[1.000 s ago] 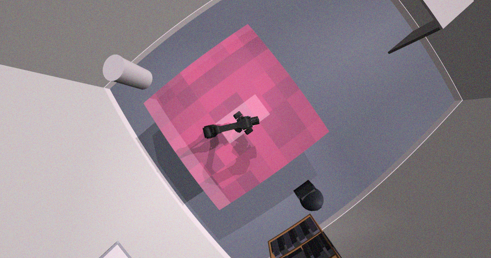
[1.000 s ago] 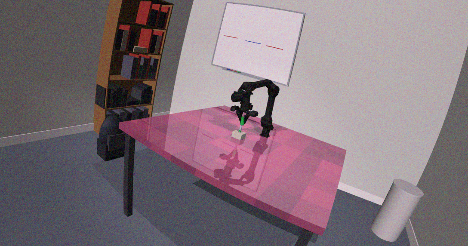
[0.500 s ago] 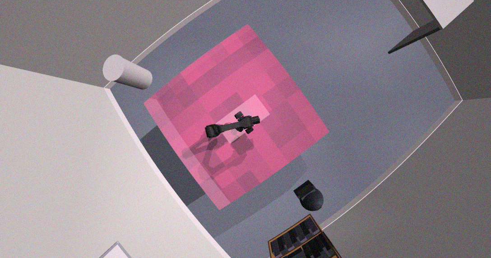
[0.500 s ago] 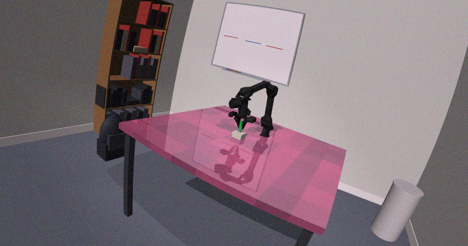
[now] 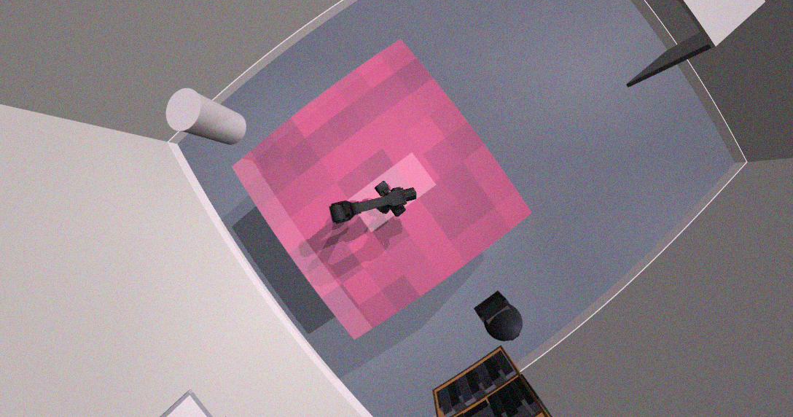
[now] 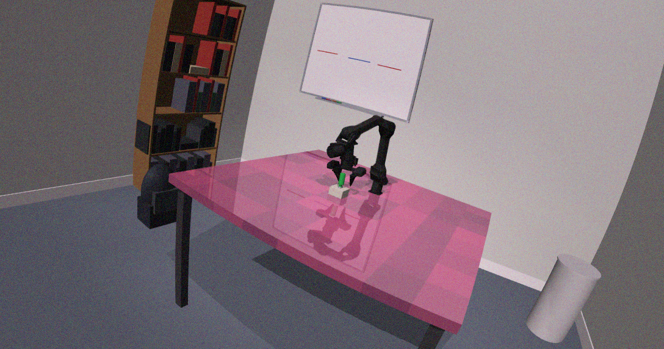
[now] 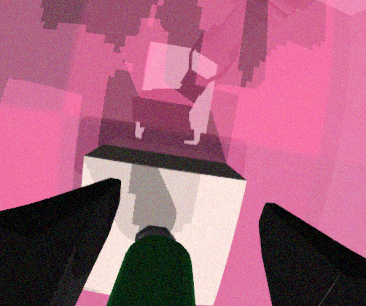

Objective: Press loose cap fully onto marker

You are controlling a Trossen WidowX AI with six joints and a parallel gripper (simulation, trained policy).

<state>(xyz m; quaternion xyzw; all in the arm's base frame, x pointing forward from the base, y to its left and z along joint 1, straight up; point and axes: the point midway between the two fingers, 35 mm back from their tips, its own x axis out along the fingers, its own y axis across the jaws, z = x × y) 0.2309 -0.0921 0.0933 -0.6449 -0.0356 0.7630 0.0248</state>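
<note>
One green cap (image 6: 342,179) (image 7: 154,277), over the marker at the holder block (image 6: 338,191) (image 7: 206,250); my gripper (image 6: 344,182) (image 7: 192,203) open around it; likely light, stiff, slippery, best pinched mid-side.

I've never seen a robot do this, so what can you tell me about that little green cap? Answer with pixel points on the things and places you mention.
The cap (image 6: 341,179) (image 7: 151,277) is bright green where lit, dark green in shadow, smooth and plastic-looking, roughly a cylinder. It sits near upright over the marker, just above the pale holder block (image 6: 338,191) (image 7: 214,240). The open jaws stand either side, not touching it. Whether it is fully clicked on, I cannot tell.
</note>
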